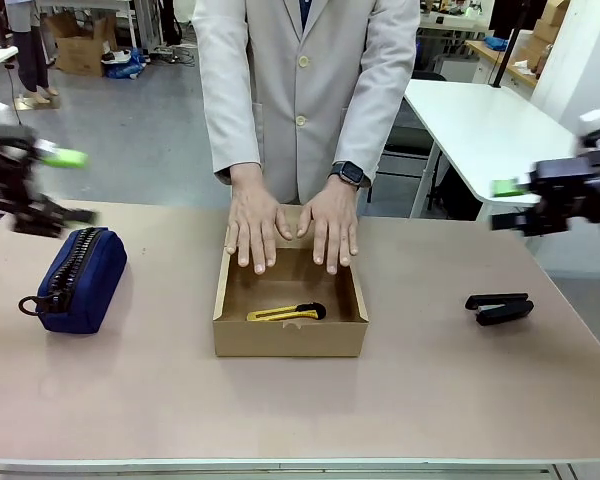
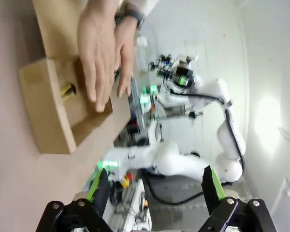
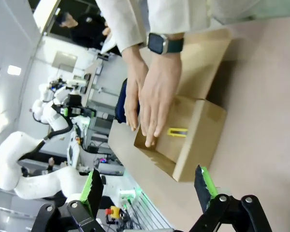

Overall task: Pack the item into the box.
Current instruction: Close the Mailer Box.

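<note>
While left hand (image 2: 153, 174) and right hand (image 3: 147, 175) gape wide, slim yellow black-tipped knife (image 1: 283, 314) lies in brown box (image 1: 290, 341).

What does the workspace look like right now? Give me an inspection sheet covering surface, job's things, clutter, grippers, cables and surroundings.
Surface: tan table, flat and dry.
Job's things: yellow utility knife lies flat inside the cardboard box, near its front wall; lid flap open at the far side, under the person's hands.
Clutter: navy zip pouch on the robot's left; black stapler on its right.
Grippers: left gripper and right gripper open, holding nothing, raised at the table's sides.
Cables: nothing seen on the tabletop.
Surroundings: person in a light jacket at the far side; white table behind.
</note>
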